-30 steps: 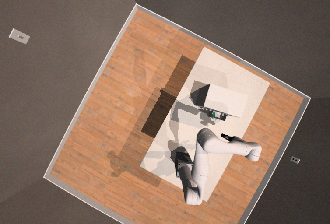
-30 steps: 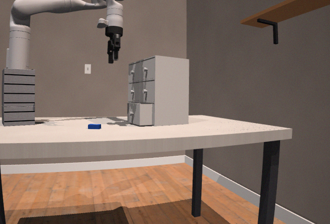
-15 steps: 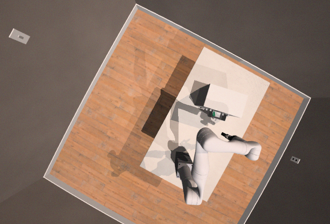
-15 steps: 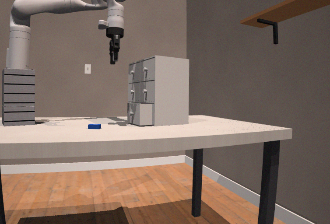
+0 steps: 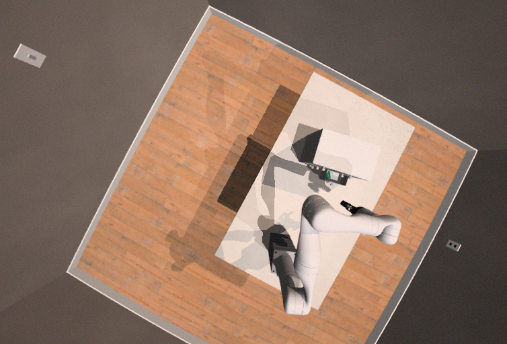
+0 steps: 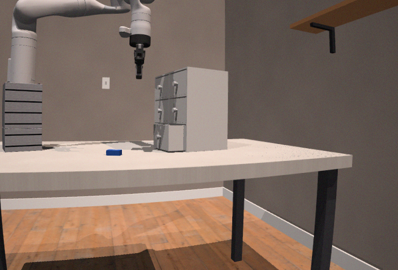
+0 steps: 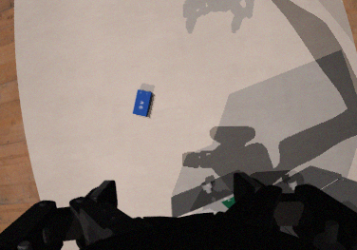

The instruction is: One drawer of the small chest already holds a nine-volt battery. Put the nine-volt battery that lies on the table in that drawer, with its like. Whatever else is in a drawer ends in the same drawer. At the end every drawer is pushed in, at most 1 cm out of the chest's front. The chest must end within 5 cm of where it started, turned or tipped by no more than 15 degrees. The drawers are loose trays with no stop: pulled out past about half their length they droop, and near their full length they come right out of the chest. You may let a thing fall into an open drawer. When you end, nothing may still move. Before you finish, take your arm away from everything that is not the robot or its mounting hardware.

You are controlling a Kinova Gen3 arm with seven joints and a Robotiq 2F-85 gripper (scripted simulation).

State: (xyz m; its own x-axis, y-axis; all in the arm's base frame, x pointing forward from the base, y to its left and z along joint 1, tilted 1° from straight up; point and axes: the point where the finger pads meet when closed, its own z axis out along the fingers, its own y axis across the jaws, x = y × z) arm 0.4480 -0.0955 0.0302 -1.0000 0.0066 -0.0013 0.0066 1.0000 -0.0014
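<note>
The blue nine-volt battery (image 6: 114, 152) (image 7: 142, 103) lies flat on the table in front of the chest; in the top view I cannot make it out. My gripper (image 5: 347, 205) (image 6: 139, 76) (image 7: 175, 190) is open and empty, high above the table. The grey chest (image 5: 347, 152) (image 6: 207, 109) stands upright. Its bottom drawer (image 6: 176, 137) on the side near the exterior camera is pulled partly out. A green thing (image 5: 328, 175) (image 7: 229, 201) and a pale thing (image 5: 335, 175) show in it. No battery can be made out in that drawer. The other drawer fronts in view look pushed in.
The table (image 5: 393, 131) (image 6: 257, 161) (image 7: 71, 77) bears the chest and the arm's base stand (image 6: 22, 116). Knobs (image 6: 174, 109) stick out of the chest's front. A wall shelf (image 6: 347, 7) is beyond the chest. Shadows of the arm and chest fall across the table.
</note>
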